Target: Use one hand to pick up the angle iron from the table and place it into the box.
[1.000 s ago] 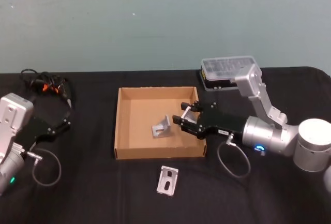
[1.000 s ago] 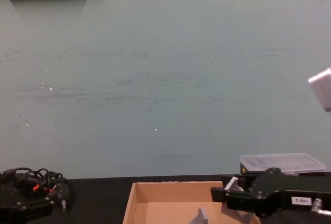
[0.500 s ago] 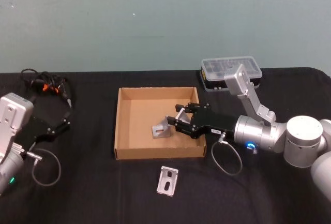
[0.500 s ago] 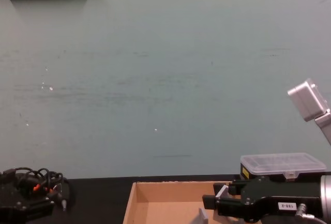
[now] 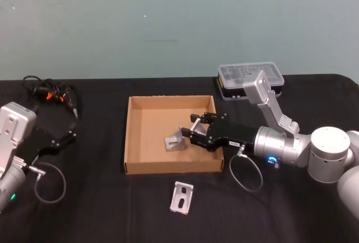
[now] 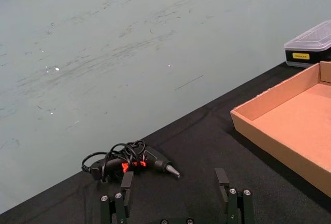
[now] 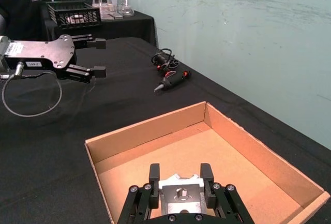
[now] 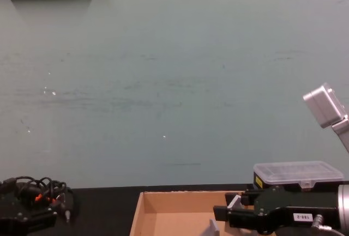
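matte black desk (image 5: 101, 209) runs under a pale green wall. low in the right wrist frame, a silver l-shaped metal angle iron (image 7: 180, 190) sits clamped between the fingers of the right end effector (image 7: 180, 178), over the right half of the wide, shallow tan cardboard box (image 5: 162, 165). a second silver angle iron (image 5: 175, 140) lies on the box floor just beside it, so a release here could drop one piece onto the other and tip it, or bounce it against the low wall. a third silver angle iron (image 5: 182, 196) lies on the desk below the box in the head frame. the left end effector (image 6: 174, 182) is parked at the far left, fingers spread wide. hard to judge are whether the held piece touches the box floor and how deep the grip is. the chest frame cuts the box off at its lower edge.
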Motion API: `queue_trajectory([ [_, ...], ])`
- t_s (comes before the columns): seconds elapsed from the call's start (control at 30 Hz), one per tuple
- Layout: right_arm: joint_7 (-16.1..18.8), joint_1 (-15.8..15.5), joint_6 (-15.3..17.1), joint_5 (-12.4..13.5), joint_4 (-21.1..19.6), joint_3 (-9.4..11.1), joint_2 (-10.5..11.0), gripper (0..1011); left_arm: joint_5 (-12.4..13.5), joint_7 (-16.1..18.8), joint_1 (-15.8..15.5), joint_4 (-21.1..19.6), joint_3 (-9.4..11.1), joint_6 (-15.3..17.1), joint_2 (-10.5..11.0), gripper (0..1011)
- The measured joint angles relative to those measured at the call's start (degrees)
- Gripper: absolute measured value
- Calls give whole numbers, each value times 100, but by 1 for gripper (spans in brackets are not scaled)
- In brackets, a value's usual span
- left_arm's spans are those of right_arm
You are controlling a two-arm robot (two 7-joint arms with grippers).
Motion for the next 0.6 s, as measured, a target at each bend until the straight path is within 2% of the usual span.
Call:
queue_trajectory([
  [0.07, 0, -1, 1, 1, -2, 1, 1, 502, 0, 0, 0, 0, 0, 0, 0, 1000],
  [0.1, 0, -1, 1, 2, -4, 1, 2, 562, 0, 0, 0, 0, 0, 0, 0, 1000],
  [0.6, -4, -7, 6, 8, -14, 6, 7, 994, 0, 0, 0, 0, 0, 0, 0, 1000],
])
